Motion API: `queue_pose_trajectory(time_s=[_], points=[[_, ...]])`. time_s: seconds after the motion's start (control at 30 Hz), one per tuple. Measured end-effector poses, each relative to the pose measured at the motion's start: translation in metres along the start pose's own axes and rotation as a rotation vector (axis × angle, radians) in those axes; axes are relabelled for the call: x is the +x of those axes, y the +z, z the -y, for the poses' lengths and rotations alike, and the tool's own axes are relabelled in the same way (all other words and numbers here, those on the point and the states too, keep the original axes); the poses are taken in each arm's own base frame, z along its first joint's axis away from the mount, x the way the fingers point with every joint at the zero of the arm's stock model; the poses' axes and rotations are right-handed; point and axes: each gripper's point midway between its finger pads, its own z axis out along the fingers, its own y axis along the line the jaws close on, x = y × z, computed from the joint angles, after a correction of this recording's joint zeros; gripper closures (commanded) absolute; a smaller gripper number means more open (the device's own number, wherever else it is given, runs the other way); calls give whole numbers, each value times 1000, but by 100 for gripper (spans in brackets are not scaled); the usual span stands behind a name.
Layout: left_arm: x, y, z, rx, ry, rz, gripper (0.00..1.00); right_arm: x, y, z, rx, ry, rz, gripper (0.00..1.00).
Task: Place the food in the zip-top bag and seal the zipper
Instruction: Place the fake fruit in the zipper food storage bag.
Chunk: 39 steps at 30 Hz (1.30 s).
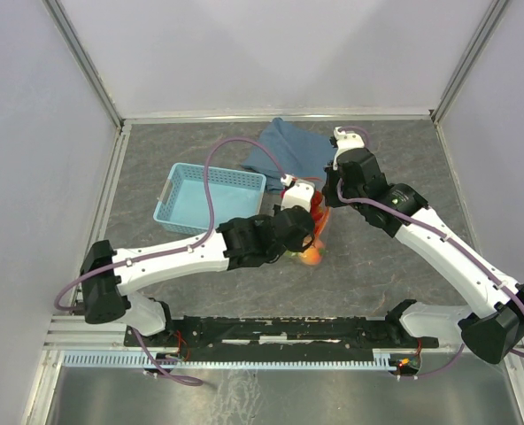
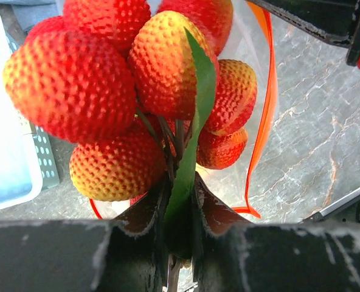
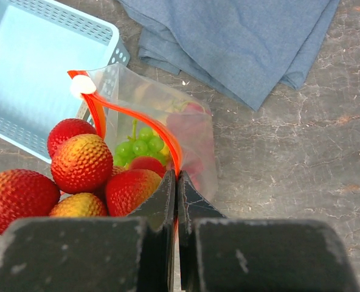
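My left gripper (image 2: 180,185) is shut on the green leaf (image 2: 197,115) and stems of a bunch of red-orange lychees (image 2: 101,91), which hangs at the mouth of the zip-top bag (image 3: 195,131). My right gripper (image 3: 177,177) is shut on the bag's red-orange zipper (image 3: 140,117) and holds the mouth open. The white slider (image 3: 81,85) sits at the strip's far end. Green grapes (image 3: 140,146) and a red piece lie inside the bag. From above, the lychees (image 1: 312,256) show between the left gripper (image 1: 303,232) and the right gripper (image 1: 329,200).
The light blue basket (image 1: 211,197) stands just left of the bag, its corner (image 3: 110,52) touching or nearly touching the plastic. A folded blue cloth (image 1: 288,146) lies behind the bag. Grey stone-patterned table surface (image 3: 301,158) lies to the right.
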Motion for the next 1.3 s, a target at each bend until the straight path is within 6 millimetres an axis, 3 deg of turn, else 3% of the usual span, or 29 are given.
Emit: queue_pose_trajectory(time_s=[0.17, 0.63, 1.03, 1.3], points=[[6, 7, 1, -9, 23, -62, 97, 1, 0, -3, -19, 0, -5, 98], [5, 23, -22, 58, -52, -244, 96, 7, 0, -18, -116, 6, 3, 99], [7, 27, -13, 146, 0, -336, 96, 6, 1, -28, -173, 10, 8, 98], [-9, 39, -43, 26, -32, -276, 96, 10, -1, -35, -212, 18, -11, 98]])
